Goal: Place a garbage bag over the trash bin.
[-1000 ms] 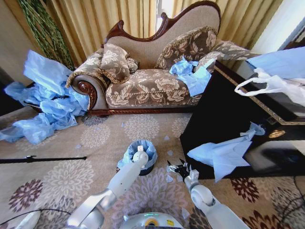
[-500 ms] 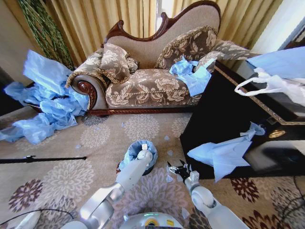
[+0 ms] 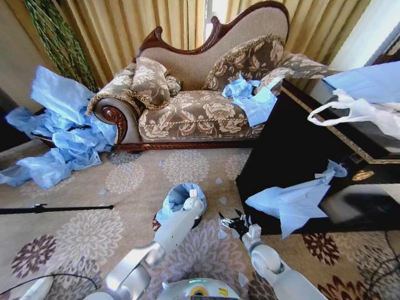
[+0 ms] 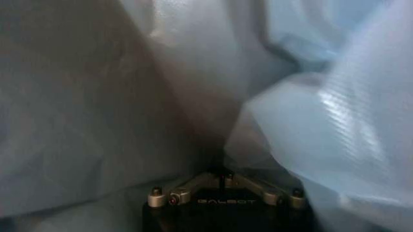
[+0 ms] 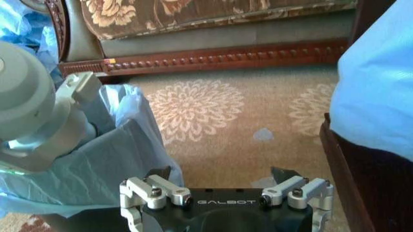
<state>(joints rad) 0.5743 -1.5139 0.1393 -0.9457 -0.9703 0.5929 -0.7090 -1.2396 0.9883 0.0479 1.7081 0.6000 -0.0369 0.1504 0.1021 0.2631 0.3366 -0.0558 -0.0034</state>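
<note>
the trash bin point(image 3: 187, 220) stands upright, the garbage bag point(image 3: 178, 199) draped over its mouth. the left gripper point(image 4: 223, 181) is sunk inside the bag, its grip impossible to tell. the right gripper point(image 3: 232, 221) hovers beside the bin, spread wide and empty.

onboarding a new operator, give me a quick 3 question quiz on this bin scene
1. True or false: the left gripper is down inside the garbage bag on the trash bin.
2. The right gripper is: A) open, beside the bin; B) shut on the bag; C) on the sofa.
3. What colour is the bag lining the bin?

Key: 1 true; 2 A; 3 light blue.
</note>
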